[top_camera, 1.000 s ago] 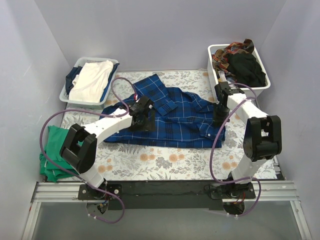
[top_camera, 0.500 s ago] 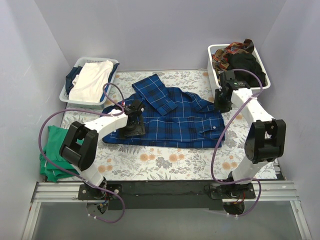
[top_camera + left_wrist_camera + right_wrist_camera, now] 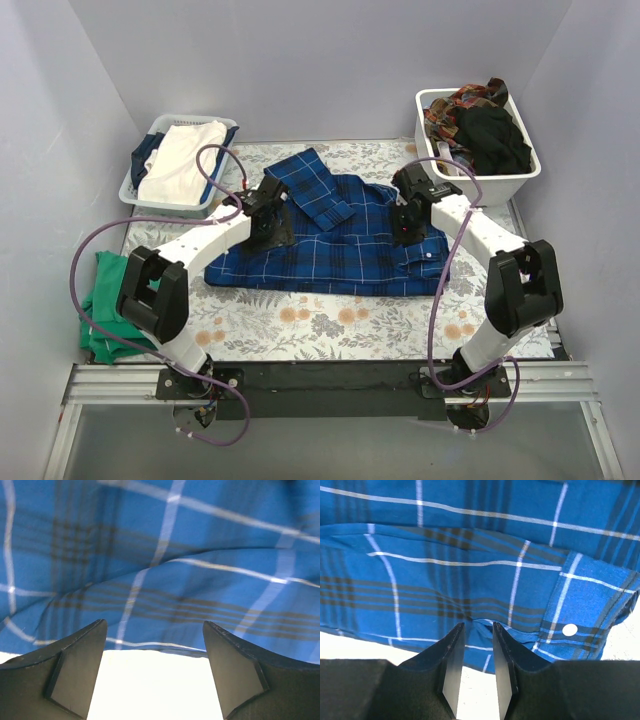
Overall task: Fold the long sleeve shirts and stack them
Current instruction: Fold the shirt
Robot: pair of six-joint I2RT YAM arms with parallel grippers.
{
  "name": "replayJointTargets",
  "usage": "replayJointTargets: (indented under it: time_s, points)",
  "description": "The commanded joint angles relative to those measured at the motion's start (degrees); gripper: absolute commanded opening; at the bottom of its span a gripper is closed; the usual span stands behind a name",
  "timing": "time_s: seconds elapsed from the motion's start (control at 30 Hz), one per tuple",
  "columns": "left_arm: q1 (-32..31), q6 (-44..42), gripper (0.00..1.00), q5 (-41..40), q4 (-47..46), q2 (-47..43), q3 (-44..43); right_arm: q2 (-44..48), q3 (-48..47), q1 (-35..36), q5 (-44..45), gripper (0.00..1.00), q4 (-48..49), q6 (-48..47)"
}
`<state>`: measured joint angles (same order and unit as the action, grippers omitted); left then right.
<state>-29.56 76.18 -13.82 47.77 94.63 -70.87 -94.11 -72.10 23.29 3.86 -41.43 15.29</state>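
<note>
The dark blue plaid long sleeve shirt (image 3: 330, 245) lies spread flat on the middle of the table. My left gripper (image 3: 268, 215) is at the shirt's far left edge. In the left wrist view it (image 3: 155, 625) is wide open and empty, with the shirt's hem (image 3: 200, 580) just past its tips. My right gripper (image 3: 408, 222) is at the shirt's far right edge. In the right wrist view it (image 3: 475, 625) has its jaws close together, with nothing between them and the shirt's edge just past the tips. A cuff with a white button (image 3: 567, 629) lies just to the right.
A white basket (image 3: 135, 185) with white and blue cloth stands at the back left. A white basket (image 3: 425, 130) of dark and patterned clothes stands at the back right. A green garment (image 3: 105, 300) lies at the left edge. A floral table cloth (image 3: 330, 320) covers the table.
My right gripper went from the shirt's right edge up and then left onto its far right part. My left gripper moved back towards the far left edge. The shirt has barely shifted.
</note>
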Motion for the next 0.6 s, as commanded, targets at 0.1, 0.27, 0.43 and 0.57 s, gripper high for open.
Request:
replayJointTargets:
  time_s: [0.1,0.27,0.43,0.57]
  points:
    - [0.2,-3.9,0.77,6.2,-4.0,1.1,-5.0,-2.6,3.1,-1.2,2.0,0.36,1.8,2.8]
    - [1.3,-0.7,0.74,2.1,-1.0,7.3,-5.6,-3.3,7.0,-7.3,-3.1,0.35,3.9,6.3]
    - [3.4,1.6,0.74,3.2,-0.5,9.3,-2.7,-3.0,10.7,-12.1,-5.3,0.35,5.5,5.9]
    - [5.6,3.3,0.74,5.2,0.1,10.0,1.3,-3.5,12.2,-13.4,-4.6,0.34,5.4,5.5]
